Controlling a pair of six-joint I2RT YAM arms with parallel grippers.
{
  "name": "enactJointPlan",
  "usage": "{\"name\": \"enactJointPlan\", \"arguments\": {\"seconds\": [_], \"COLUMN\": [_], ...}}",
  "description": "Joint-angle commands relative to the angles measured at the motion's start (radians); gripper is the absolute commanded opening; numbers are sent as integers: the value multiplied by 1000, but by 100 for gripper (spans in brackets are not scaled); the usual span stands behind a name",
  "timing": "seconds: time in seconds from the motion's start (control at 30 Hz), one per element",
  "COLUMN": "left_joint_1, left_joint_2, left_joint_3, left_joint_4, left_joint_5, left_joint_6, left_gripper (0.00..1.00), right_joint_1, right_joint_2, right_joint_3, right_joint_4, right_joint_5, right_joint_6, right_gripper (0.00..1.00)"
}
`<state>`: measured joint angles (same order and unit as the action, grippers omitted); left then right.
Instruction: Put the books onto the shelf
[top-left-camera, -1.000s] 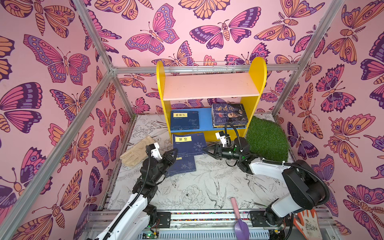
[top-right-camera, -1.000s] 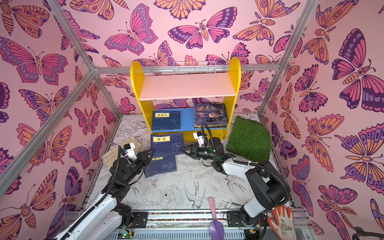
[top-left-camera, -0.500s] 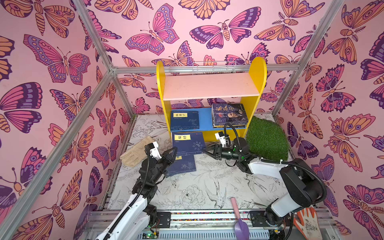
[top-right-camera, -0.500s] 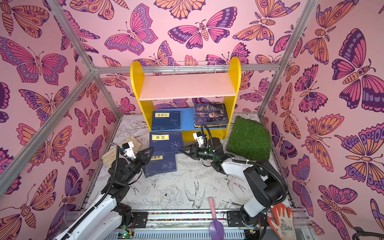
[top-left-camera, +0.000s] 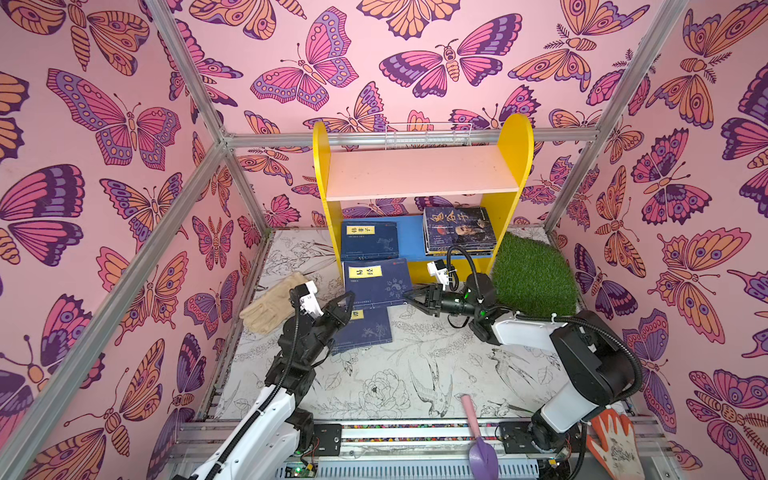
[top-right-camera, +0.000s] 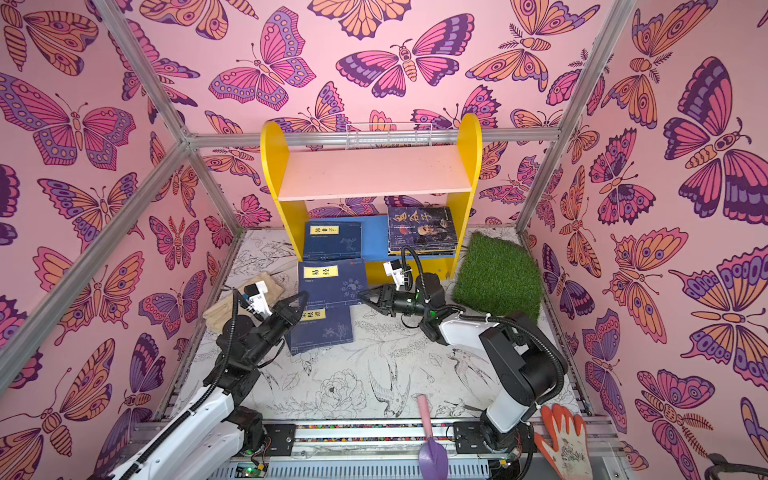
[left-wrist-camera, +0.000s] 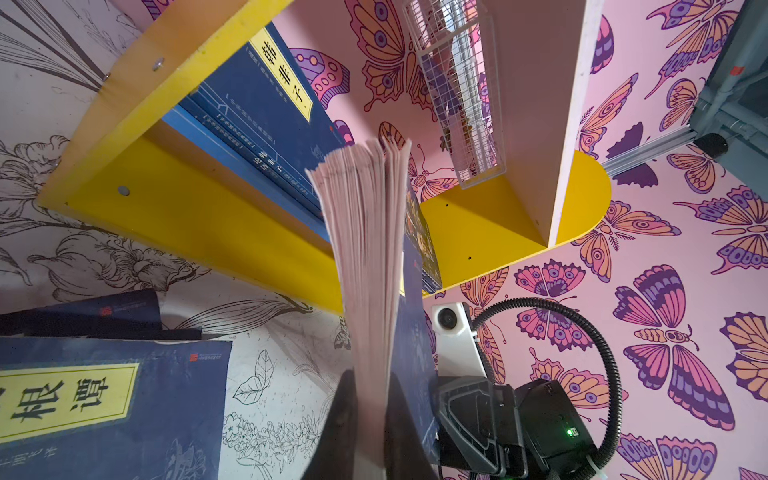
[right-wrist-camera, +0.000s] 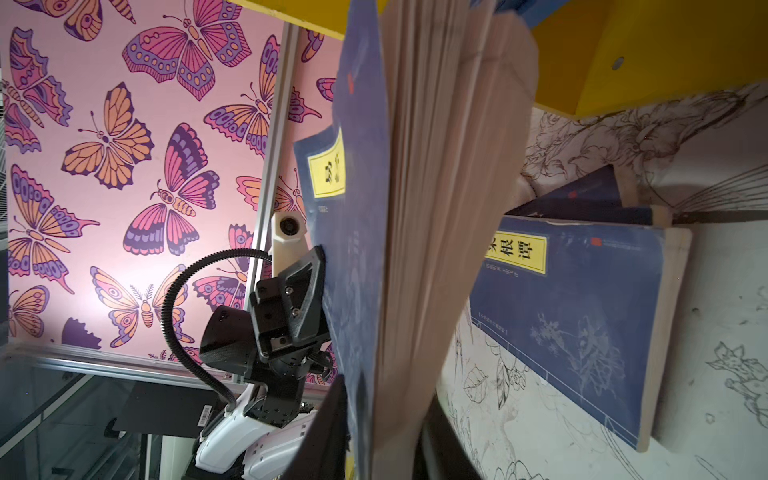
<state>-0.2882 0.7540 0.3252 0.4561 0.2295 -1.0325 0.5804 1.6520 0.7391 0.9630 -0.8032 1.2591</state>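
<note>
Both my grippers are on one navy book (top-left-camera: 376, 282) right now! My left gripper (top-left-camera: 350, 296) is clamped tight on its left edge. In the left wrist view the pages (left-wrist-camera: 365, 249) run straight out from between my jaws. My right gripper (top-left-camera: 411, 297) has the opposite edge. In the right wrist view its fingers (right-wrist-camera: 328, 424) sit on either side of the book, one against the cover and one against the paper, closed on it.

The book is cover up, its yellow label toward the shelf (top-left-camera: 515, 141), just in front of the shelf's foot. Its near edge overlaps a second book (top-left-camera: 368, 330) lying flat on the drawn mat (top-left-camera: 415, 374). Whether the one I hold is clear of the mat, I cannot tell.

On the shelf's blue board (top-left-camera: 409, 237) there is a shelved book (top-left-camera: 369, 240) on the left and a stack (top-left-camera: 459, 230) of portrait covers on the right. A tan glove (top-left-camera: 270, 303) lies beside my left arm, and a grass patch (top-left-camera: 534, 274) beside my right.
</note>
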Motion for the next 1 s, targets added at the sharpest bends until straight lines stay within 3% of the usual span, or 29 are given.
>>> {"name": "enactJointPlan", "arguments": {"seconds": [0.0,0.1,0.2,0.23,0.27,0.33,0.43,0.57,0.77,0.97], "left_joint_1": [0,1,1,1,1,1,1,1,1,1], "left_joint_2": [24,40,24,9,-10,-52,-128,-198,-235,-231], "left_joint_3": [17,21,24,23,22,41,33,19,-33,-9], "left_joint_4": [45,16,-105,-162,-237,-455,-664,-826,-869,-880], "left_joint_5": [2,-21,-94,-127,-169,-278,-377,-415,-398,-394], "left_joint_6": [33,29,10,13,6,-27,-66,-97,-132,-102], "left_gripper": [0,2,36,53,63,70,72,72,72,72], "right_joint_1": [-2,-4,-7,-12,-16,-27,-40,-44,-44,-44], "right_joint_2": [0,-17,-29,-30,-28,-26,-10,16,104,249], "right_joint_3": [37,40,47,52,62,80,130,257,471,662], "right_joint_4": [103,47,-4,-16,-30,-35,-63,-230,-478,-556], "right_joint_5": [-22,-7,22,31,38,55,76,118,279,337], "right_joint_6": [41,14,-27,-35,-41,-45,-60,-172,-327,-356], "right_gripper": [17,9,5,4,4,3,2,3,3,4]}}
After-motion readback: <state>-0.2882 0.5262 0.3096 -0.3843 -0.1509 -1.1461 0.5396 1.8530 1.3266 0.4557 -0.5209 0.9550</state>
